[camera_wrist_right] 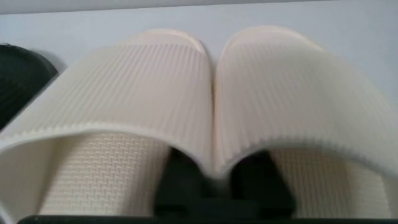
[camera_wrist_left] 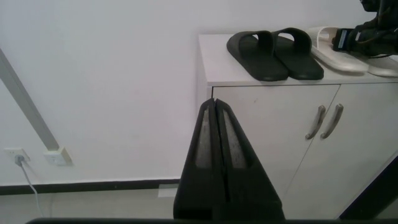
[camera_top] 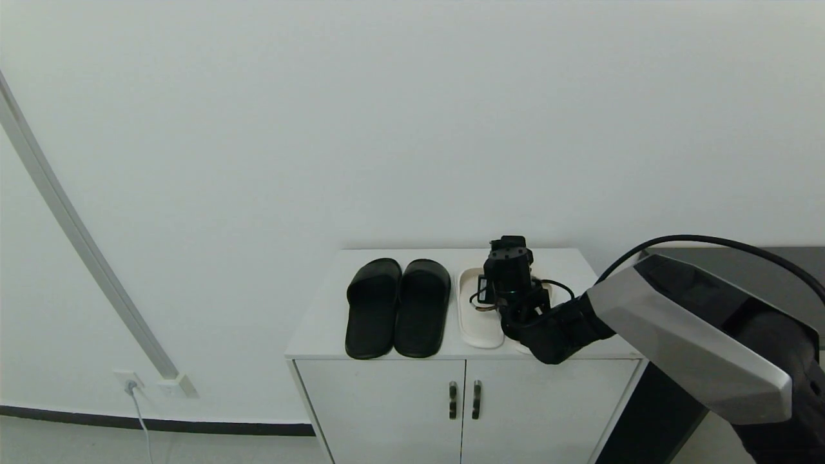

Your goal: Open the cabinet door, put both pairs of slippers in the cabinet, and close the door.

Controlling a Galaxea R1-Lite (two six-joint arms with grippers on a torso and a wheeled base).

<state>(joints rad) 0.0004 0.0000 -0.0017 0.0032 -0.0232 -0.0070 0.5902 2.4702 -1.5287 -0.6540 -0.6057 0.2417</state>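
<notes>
While both cabinet doors (camera_top: 387, 412) are shut, their two handles (camera_top: 464, 399) side by side at the centre seam, the right gripper (camera_top: 509, 264) sits over the cream slippers (camera_top: 478, 319) on the counter (camera_top: 319, 328). This pair lies flat toward the right end of the cabinet's top, with the black slippers (camera_top: 396, 309) just beside it to the left. All four run front to back, toes toward the wall and heels at the front edge. In the right wrist view the jaws come in from the heel side, one finger under each strap. They look clenched on the doubled inner edge where the two cream straps touch, so the pair would probably lift as one. The left gripper (camera_wrist_left: 215, 109) hangs low, off the cabinet's left front corner and just above counter level, its jaws pressed flat together on nothing. From there the handles (camera_wrist_left: 324, 121) lie ahead and toward the robot's right, across the left door. My reading is that the coming move turns on those handles. The right arm is occupied above them, so the free left arm would be better placed to pull a door. It would have to part its jaws first and meet the upright handle squarely.
</notes>
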